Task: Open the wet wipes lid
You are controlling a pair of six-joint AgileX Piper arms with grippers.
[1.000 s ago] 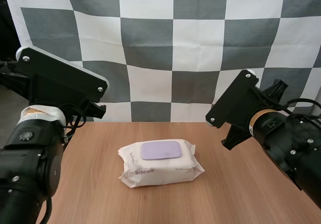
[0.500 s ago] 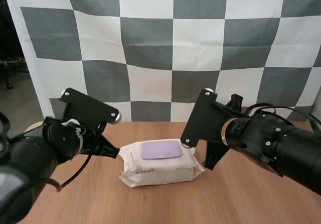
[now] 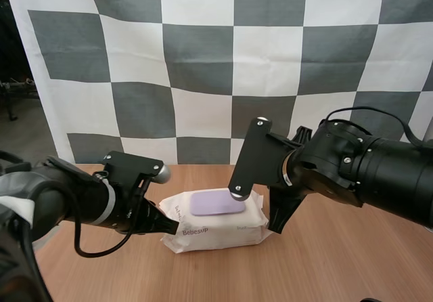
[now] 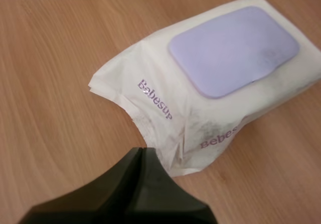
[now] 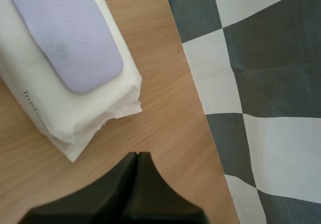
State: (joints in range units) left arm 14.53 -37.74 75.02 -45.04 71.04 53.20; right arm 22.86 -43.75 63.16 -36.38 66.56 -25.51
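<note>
We have lowered both jaws, clenched empty, to either end of the wipes pack (image 3: 203, 231); its lid (image 3: 216, 202) remains shut.

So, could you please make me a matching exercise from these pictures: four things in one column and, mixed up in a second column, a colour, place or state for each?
Column one
1. lid
2. pack of wet wipes
3. left claw
4. right claw

Column two
A. shut, tip near the crimped end printed Bebesup
B. white, lying on the table
C. lilac, closed flat on top of the pack
D. shut, tip over bare wood off the pack's other end

Pairs: 1-C, 2-B, 3-A, 4-D
</note>
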